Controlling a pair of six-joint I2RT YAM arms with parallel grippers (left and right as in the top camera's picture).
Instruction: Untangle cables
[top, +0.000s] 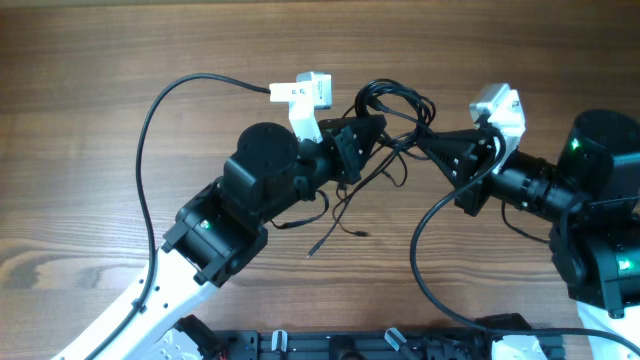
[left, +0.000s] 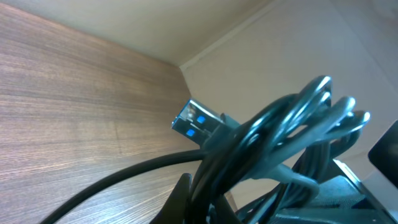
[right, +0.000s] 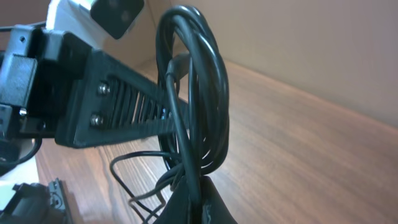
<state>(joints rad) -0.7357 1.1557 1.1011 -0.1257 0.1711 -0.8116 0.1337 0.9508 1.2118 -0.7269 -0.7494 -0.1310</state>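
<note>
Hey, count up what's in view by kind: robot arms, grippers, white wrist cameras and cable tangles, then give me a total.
Robot arms: 2, left arm and right arm
Grippers: 2, left gripper and right gripper
White wrist cameras: 2, left camera and right camera
Cable tangle: 1, separate cords cannot be counted
Total: 7

Thin blk cables (top: 397, 103) tangled in a looped bunch, raised mid-air, loose ends trailing down.

The black-and-white left arm (top: 215, 225) reaches from the desk's near left corner and the black right arm (top: 545, 185) from its right edge. The left gripper (top: 375, 132) and right gripper (top: 418, 143) nearly meet, both clamped on thin black cables (top: 398, 98).
</note>
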